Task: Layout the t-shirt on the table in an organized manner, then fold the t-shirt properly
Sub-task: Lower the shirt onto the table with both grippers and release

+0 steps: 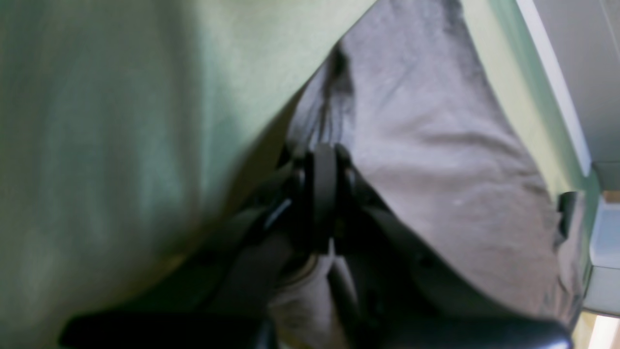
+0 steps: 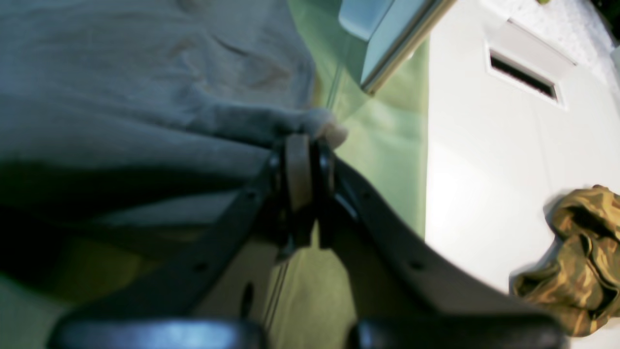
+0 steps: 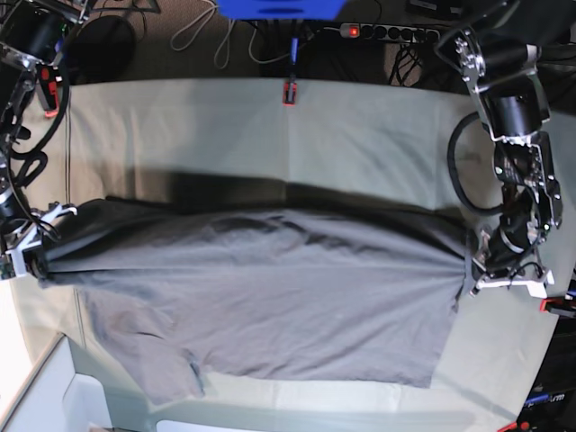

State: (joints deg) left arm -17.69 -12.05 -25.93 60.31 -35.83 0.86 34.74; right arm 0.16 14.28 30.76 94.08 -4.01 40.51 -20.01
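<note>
Black jaws of the left end effector point(image 1: 323, 194) pinch one end of the grey t-shirt point(image 3: 270, 306); the right end effector point(image 2: 305, 169) clamps the opposite end. Stretched between them, half lifted off the green tabletop point(image 3: 360, 135), the shirt is apparently being tensioned to lie flat.

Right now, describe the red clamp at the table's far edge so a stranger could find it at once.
Start from the table, draped in pale green cloth, with the grey t-shirt stretched across it. Follow the crease running up from the shirt to the far edge: the red clamp sits there, near the middle. It is small and bright red, directly below a blue object.
</note>
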